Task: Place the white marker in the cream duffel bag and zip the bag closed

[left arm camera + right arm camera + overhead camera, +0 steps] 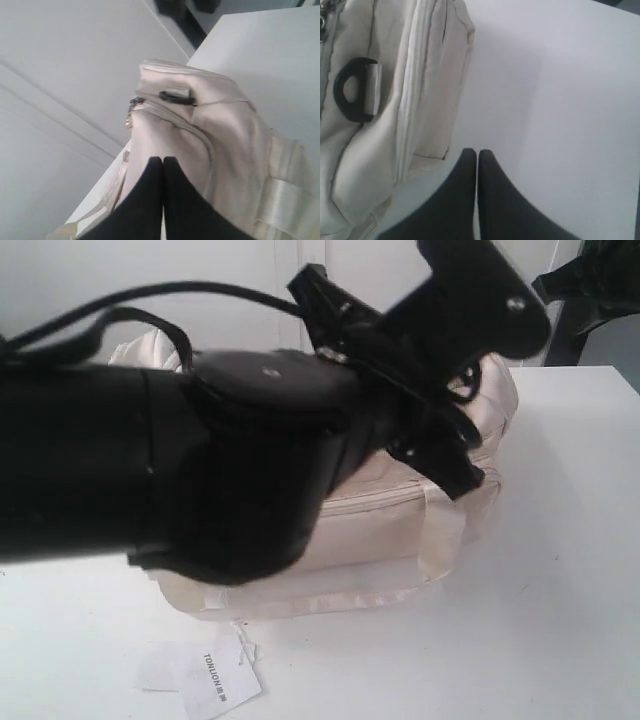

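Exterior view: we are seeing a black arm (200, 470) blocking much of the cream duffel bag (380, 520), which is lying on the white table (560, 590) behind a paper tag (215, 680). Left wrist view: our left gripper (163, 162) is hovering clenched over the bag's top. Right wrist view: our right gripper (477, 154) is hanging clenched on nothing, above the table just beside the bag's end.

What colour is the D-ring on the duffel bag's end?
The D-ring on the cream duffel bag is black; the right wrist view shows it best.
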Controlling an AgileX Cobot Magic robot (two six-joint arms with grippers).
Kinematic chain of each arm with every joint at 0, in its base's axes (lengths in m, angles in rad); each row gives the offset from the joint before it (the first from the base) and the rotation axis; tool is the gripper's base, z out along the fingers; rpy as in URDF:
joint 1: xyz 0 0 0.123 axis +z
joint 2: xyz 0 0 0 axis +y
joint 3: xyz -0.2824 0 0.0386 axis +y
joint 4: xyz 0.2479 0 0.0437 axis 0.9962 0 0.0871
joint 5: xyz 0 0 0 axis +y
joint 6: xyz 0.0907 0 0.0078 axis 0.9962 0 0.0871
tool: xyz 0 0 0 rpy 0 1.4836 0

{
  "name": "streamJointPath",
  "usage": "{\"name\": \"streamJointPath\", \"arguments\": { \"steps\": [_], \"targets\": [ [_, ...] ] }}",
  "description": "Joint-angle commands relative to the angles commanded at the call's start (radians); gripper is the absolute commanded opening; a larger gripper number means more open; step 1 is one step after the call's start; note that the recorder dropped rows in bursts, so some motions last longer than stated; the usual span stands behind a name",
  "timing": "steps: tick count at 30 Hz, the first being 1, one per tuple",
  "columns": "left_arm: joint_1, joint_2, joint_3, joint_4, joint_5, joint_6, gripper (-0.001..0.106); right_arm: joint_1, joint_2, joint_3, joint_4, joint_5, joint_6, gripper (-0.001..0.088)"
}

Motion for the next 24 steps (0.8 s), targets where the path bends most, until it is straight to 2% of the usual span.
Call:
{"name": "streamJointPath", "arguments": {
  "steps": [9, 11, 12, 13, 14, 15, 16, 17, 20, 24],
  "targets": [
    [0.16, -0.08, 0.0, -0.032, 0.018, 0.0, 0.0, 0.0, -0.048, 0.0, -0.002, 0.026, 0.0, 0.0],
    [0.213, -0.099, 0.0, -0.034, 0.022, 0.0, 0.0, 0.0, -0.057, 0.0, -0.002, 0.032, 0.0, 0.0],
    [0.269, -0.116, 0.0, -0.038, 0.022, 0.0, 0.0, 0.0, -0.062, 0.0, -0.002, 0.044, -0.002, 0.0],
    [0.293, -0.125, 0.0, -0.043, 0.025, 0.0, 0.0, 0.0, -0.066, 0.005, -0.002, 0.049, -0.008, 0.0],
    [0.353, -0.147, 0.006, -0.058, 0.049, 0.0, 0.0, 0.0, -0.08, 0.035, -0.002, 0.035, -0.018, 0.0],
    [0.377, -0.158, 0.013, -0.06, 0.062, 0.0, 0.0, 0.0, -0.087, 0.048, -0.002, 0.028, -0.018, 0.0],
    [0.438, -0.186, 0.037, -0.06, 0.105, 0.0, 0.0, 0.0, -0.099, 0.081, 0.0, 0.012, -0.019, 0.0],
    [0.463, -0.2, 0.049, -0.06, 0.129, 0.0, 0.0, 0.0, -0.107, 0.094, 0.0, 0.004, -0.024, 0.0],
    [0.606, -0.266, 0.136, -0.062, 0.254, 0.0, 0.0, 0.0, -0.13, 0.158, 0.001, -0.052, -0.026, 0.0],
    [0.721, -0.335, 0.211, -0.082, 0.381, 0.0, 0.0, 0.0, -0.171, 0.216, 0.001, -0.131, -0.026, 0.0]
  ]
}}
